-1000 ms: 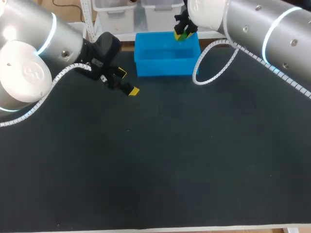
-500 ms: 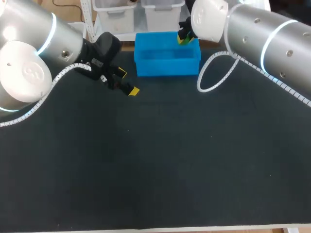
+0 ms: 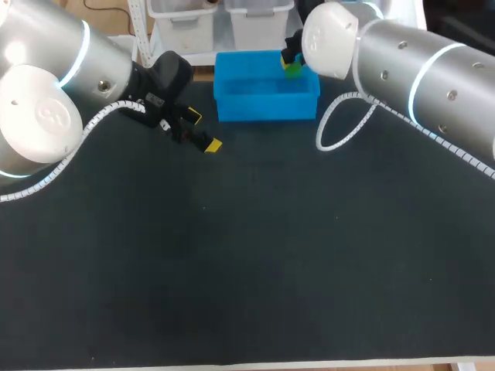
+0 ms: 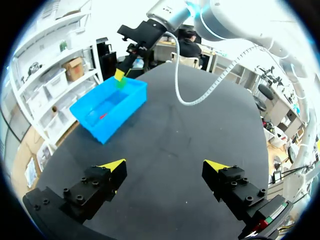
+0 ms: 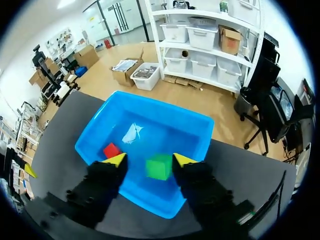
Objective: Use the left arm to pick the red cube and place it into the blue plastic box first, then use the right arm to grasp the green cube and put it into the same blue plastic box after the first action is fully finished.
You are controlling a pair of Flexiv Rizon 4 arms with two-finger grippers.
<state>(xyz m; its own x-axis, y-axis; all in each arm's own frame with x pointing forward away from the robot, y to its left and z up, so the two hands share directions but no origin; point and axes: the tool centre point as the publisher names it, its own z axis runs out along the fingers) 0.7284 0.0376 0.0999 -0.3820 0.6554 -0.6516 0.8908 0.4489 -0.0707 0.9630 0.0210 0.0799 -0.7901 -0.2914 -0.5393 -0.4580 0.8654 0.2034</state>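
Movement first: the right gripper (image 5: pixel 150 159) has shifted slightly above the blue box (image 5: pixel 165 105) and let go. The green cube (image 5: pixel 159 166) now sits below its spread fingers, near the red cube (image 5: pixel 111 150), so the task looks nearly done. The green cube has no long axis and sits slightly skewed to the walls. The left gripper (image 4: pixel 165 167) is spread and empty.

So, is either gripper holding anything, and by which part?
Left gripper: nothing. Green cube is below the right gripper's open fingers, let go.
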